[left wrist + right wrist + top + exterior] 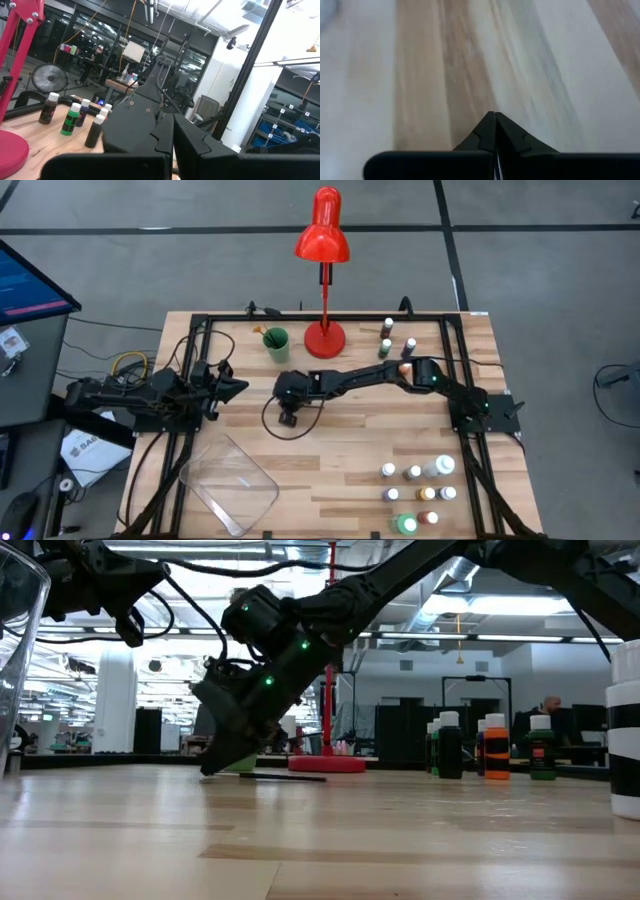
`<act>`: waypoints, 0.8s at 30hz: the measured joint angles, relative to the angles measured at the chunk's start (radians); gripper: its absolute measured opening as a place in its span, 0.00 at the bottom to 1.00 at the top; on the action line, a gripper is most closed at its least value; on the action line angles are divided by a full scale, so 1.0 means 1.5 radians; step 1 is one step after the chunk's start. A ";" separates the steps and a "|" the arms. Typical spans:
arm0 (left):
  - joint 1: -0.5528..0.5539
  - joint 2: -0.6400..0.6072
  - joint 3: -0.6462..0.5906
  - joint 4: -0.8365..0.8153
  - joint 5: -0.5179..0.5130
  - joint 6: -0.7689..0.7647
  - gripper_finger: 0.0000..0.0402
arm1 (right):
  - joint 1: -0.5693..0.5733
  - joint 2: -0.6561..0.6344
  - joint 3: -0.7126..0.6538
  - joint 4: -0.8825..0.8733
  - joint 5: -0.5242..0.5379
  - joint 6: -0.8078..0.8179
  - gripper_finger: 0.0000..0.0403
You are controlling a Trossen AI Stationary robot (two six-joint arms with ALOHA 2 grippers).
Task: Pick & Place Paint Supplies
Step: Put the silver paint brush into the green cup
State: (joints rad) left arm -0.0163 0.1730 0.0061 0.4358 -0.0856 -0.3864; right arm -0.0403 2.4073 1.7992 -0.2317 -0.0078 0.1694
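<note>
The wooden bench [330, 430] carries a clear plastic tray [228, 483] at its near-left corner, a red lamp [323, 240] and a green cup [276, 343] at the far edge. The right arm reaches across the middle, its gripper [288, 418] tipped down close to the boards, just right of the tray's far end. The left gripper [232, 388] waits raised at the left side.

Paint bottles stand in two groups: a cluster [415, 495] at the near-right corner and a few [392, 340] at the far right, both well apart from the right gripper. In the low view a thin dark brush [283, 777] lies flat on the boards just beside the right fingers' tips, its long axis running sideways across that view, away from the gripper toward the lamp base. Which end is the bristle end I cannot tell.

Both grippers' fingers are pressed together with nothing between them. The right arm is far nearer the brush, so that grasp looks like its job.
</note>
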 joint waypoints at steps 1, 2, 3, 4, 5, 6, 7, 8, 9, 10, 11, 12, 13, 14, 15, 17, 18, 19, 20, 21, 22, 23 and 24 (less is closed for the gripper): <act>0.000 0.000 0.000 0.000 0.000 0.000 0.00 | 0.000 -0.006 0.000 -0.007 0.000 0.000 0.00; 0.000 0.000 0.000 0.000 0.000 0.000 0.00 | 0.001 -0.013 0.000 -0.011 0.000 0.000 0.00; 0.000 0.000 0.000 0.000 0.000 0.000 0.00 | 0.001 -0.021 0.000 -0.011 0.000 0.000 0.00; 0.000 0.000 0.000 0.000 0.000 0.000 0.00 | 0.001 -0.028 0.001 -0.014 0.000 0.000 0.00; 0.000 0.000 0.000 0.000 0.000 0.000 0.00 | 0.002 -0.036 0.002 -0.022 0.000 0.000 0.00; 0.000 0.000 0.000 0.000 0.000 0.000 0.00 | 0.004 -0.042 0.002 -0.031 0.001 -0.001 0.00; 0.000 0.000 0.000 0.000 0.000 0.000 0.00 | 0.005 -0.044 0.002 -0.030 0.002 -0.004 0.00; 0.000 0.000 0.000 0.000 0.001 0.000 0.00 | 0.005 -0.045 0.002 -0.029 0.002 -0.005 0.00; 0.000 0.000 0.000 0.000 0.001 0.000 0.00 | 0.007 -0.049 0.001 -0.036 0.003 -0.005 0.00; 0.000 0.000 0.000 0.001 0.001 0.000 0.00 | 0.009 -0.056 0.000 -0.049 0.003 -0.005 0.00; 0.000 0.000 0.000 0.001 0.001 0.000 0.00 | 0.012 -0.061 0.000 -0.044 0.003 -0.006 0.00; 0.000 0.000 0.000 0.000 0.001 0.000 0.00 | 0.014 -0.066 0.003 -0.032 0.003 -0.007 0.00; 0.000 0.000 0.000 0.000 0.002 0.000 0.00 | 0.015 -0.073 0.004 -0.031 0.003 -0.007 0.00; 0.000 0.000 0.000 0.000 0.002 0.000 0.00 | 0.016 -0.081 0.003 -0.037 0.003 -0.007 0.00; 0.000 0.000 0.000 0.001 0.003 0.000 0.00 | 0.018 -0.083 0.003 -0.035 0.003 -0.007 0.00; 0.000 0.000 0.000 0.001 0.002 0.000 0.00 | 0.020 -0.084 0.003 -0.029 0.004 -0.007 0.00; 0.000 0.000 0.000 0.001 0.002 0.000 0.00 | 0.020 -0.083 0.003 -0.031 0.004 -0.007 0.00; 0.000 0.000 0.000 0.001 0.002 0.000 0.00 | 0.020 -0.083 0.003 -0.033 0.004 -0.007 0.00; 0.000 0.000 0.000 0.001 0.002 0.000 0.00 | 0.020 -0.083 0.003 -0.033 0.005 -0.007 0.00; 0.000 0.000 0.000 0.001 0.002 0.000 0.00 | 0.021 -0.083 0.003 -0.035 0.005 -0.007 0.00; 0.000 0.000 0.000 0.001 0.002 0.000 0.00 | 0.022 -0.083 0.003 -0.035 0.005 -0.007 0.00; 0.000 0.000 0.000 0.001 0.002 0.000 0.00 | 0.024 -0.083 0.003 -0.036 0.005 -0.007 0.00; 0.000 0.000 0.000 0.001 0.002 0.000 0.00 | 0.026 -0.083 0.003 -0.037 0.005 -0.007 0.00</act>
State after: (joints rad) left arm -0.0166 0.1730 0.0061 0.4374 -0.0824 -0.3865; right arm -0.0009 2.2829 1.8034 -0.2878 0.0002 0.1586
